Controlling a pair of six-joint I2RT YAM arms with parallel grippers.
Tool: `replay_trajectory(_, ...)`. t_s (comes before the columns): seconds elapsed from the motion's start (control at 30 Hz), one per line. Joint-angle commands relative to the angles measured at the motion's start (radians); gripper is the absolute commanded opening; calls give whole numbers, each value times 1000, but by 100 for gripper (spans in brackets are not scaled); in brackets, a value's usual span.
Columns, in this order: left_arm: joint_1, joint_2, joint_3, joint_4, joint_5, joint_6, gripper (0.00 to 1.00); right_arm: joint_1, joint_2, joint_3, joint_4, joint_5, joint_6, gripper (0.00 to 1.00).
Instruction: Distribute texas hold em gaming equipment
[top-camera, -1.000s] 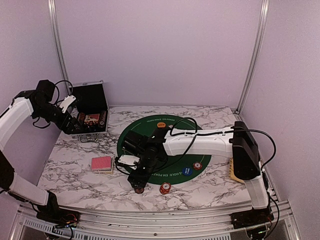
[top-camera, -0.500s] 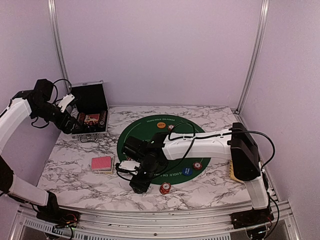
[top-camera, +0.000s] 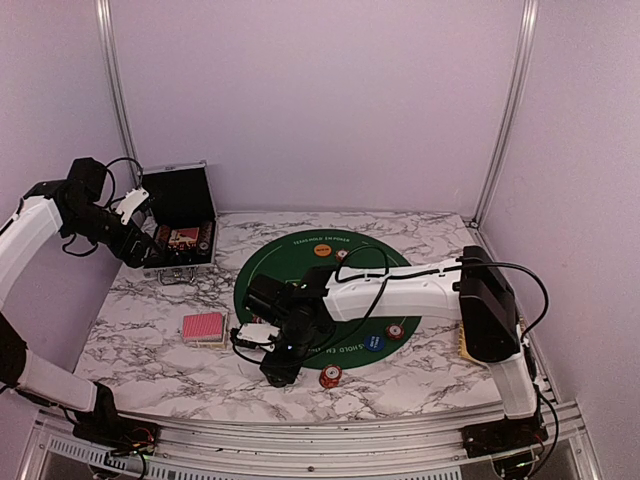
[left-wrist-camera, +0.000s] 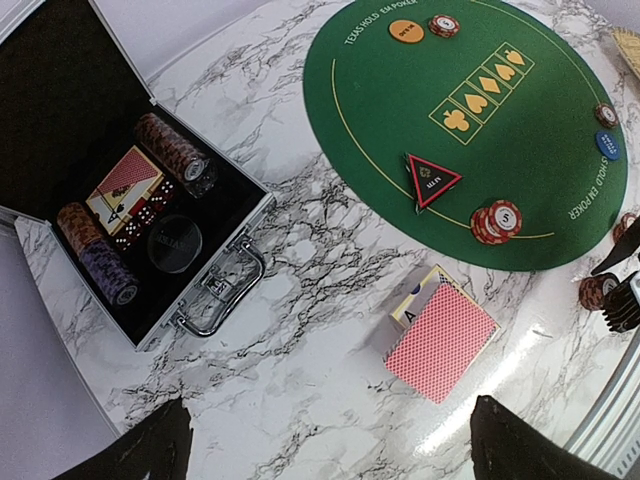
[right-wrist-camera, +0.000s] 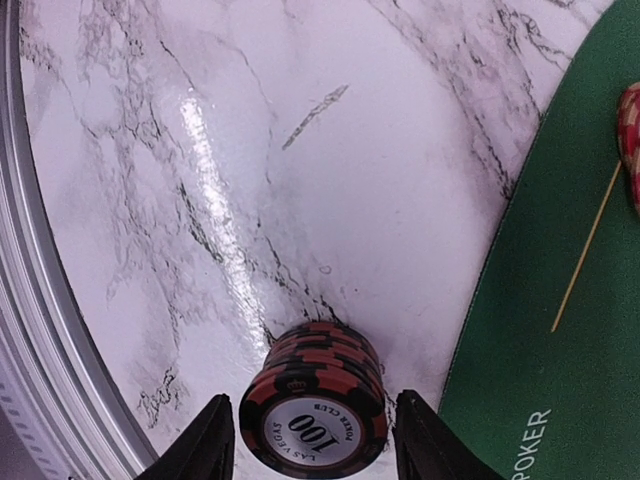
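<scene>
1. TABLE-SIDE PICKUP: The right gripper (right-wrist-camera: 313, 425) stands low over a stack of dark, red-edged chips (right-wrist-camera: 315, 395) marked 100, with 1 finger on each side. Its jaws are about half-spread and hug the stack. The pads do not press it yet.
2. The stack rests on the marble table (right-wrist-camera: 150, 150), just off the rim of the green felt mat (right-wrist-camera: 560, 330), at about 7 o'clock of the mat in the overhead view.
3. This looks like the pickup of 1 player's stake. The next move calls for a square squeeze on the whole column so that no chip slips off, then a straight lift before any carry.
4. The left gripper (left-wrist-camera: 335, 460) hangs fully spread and empty at the table's 10 o'clock corner, above the black case (left-wrist-camera: 60, 90). The case lies open, with chip rolls, cards and dice inside.
5. The red-backed card deck (top-camera: 204, 327) lies at 9 o'clock of the right gripper, apart from it. A second chip stack (top-camera: 330, 377) sits near at 3 o'clock.
6. On the mat are the triangular marker (left-wrist-camera: 432, 180), another chip pile (left-wrist-camera: 497, 220), the orange button (left-wrist-camera: 405, 31) at 12 o'clock and a blue chip (left-wrist-camera: 607, 144) near 4 o'clock.
7. The second chip stack seems the likeliest thing to be knocked. The wicker tray (top-camera: 468, 340), at the table's 3 o'clock edge, lies well apart.
</scene>
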Motion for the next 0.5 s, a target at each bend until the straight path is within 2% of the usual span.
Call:
replay_trajectory(0.0, -4, -27, 15, -26, -2, 5, 99, 10, 12, 1, 21, -10, -6, 49)
replay_trajectory(0.3, -4, -27, 18, -27, -1, 7, 99, 10, -21, -9, 25, -8, -1, 20)
replay_trajectory(0.47, -4, -33, 16, -27, -1, 8, 99, 9, -59, 6, 19, 26, 11, 8)
